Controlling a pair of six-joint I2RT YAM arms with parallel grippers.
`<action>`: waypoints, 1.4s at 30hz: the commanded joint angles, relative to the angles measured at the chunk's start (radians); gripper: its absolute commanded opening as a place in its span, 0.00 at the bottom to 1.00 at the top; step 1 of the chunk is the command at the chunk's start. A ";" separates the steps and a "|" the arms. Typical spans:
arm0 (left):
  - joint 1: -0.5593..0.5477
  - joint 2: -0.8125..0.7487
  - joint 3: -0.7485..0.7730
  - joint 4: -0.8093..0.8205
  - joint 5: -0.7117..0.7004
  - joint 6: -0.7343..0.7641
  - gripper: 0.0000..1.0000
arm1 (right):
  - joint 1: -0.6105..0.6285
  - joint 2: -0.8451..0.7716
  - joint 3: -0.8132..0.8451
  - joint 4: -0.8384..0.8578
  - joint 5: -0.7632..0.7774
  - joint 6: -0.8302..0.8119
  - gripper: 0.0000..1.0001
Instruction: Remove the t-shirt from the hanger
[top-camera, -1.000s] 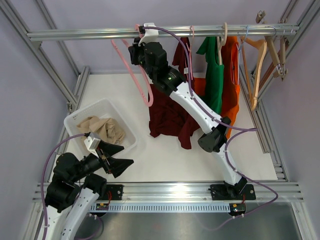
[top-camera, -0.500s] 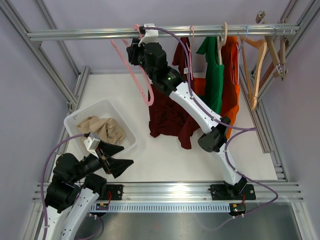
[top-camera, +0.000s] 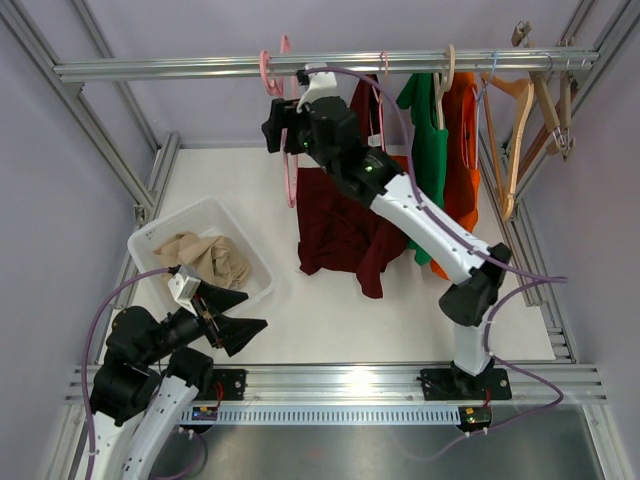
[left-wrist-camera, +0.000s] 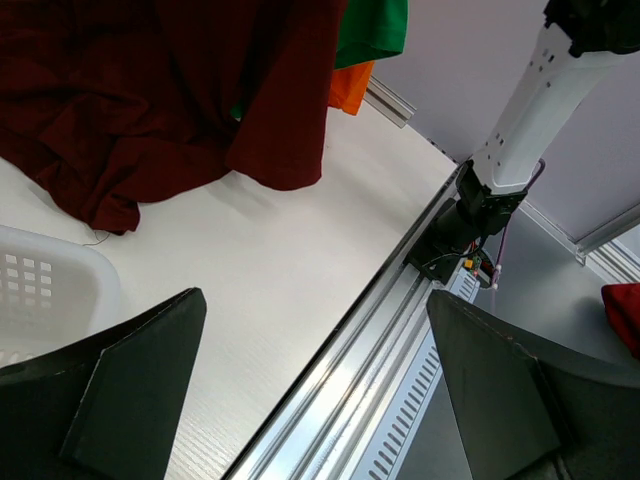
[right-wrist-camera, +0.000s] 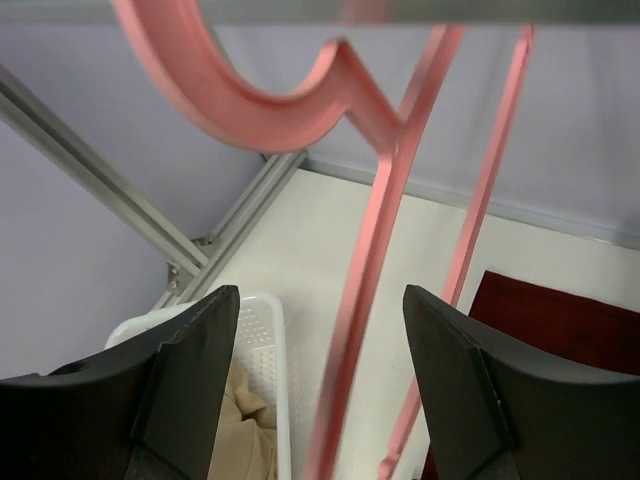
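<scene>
A bare pink hanger (top-camera: 289, 150) hangs by its hook from the top rail (top-camera: 180, 70). Its stem (right-wrist-camera: 365, 270) runs down between the fingers of my right gripper (right-wrist-camera: 318, 300), which is open and not touching it. In the top view that right gripper (top-camera: 274, 128) sits just under the rail beside the hanger. A maroon t-shirt (top-camera: 335, 235) lies crumpled on the table under the right arm, off the pink hanger, and shows in the wrist views too (left-wrist-camera: 150, 90) (right-wrist-camera: 560, 320). My left gripper (top-camera: 250, 312) (left-wrist-camera: 315, 310) is open and empty, low at the near left.
A white basket (top-camera: 215, 205) holding a beige garment (top-camera: 205, 258) stands at the left. More maroon cloth (top-camera: 362, 105), a green shirt (top-camera: 428, 150) and an orange shirt (top-camera: 462, 150) hang on the rail. Bare wooden hangers (top-camera: 520, 120) hang at the far right.
My right gripper has opened and let go of the pink hanger. The hanger has swung from slanting to hanging straight under the rail. The right arm's elbow has shifted right. The left arm is still.
</scene>
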 joint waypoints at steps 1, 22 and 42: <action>0.002 -0.004 -0.005 0.052 0.036 -0.011 0.99 | 0.012 -0.166 -0.049 0.031 -0.028 0.008 0.77; 0.068 0.026 -0.009 0.052 0.039 -0.019 0.99 | -0.186 -0.587 -0.366 -0.246 0.153 -0.015 0.46; 0.080 0.052 -0.009 0.052 0.045 -0.018 0.99 | -0.289 -0.284 -0.146 -0.289 0.132 -0.137 0.38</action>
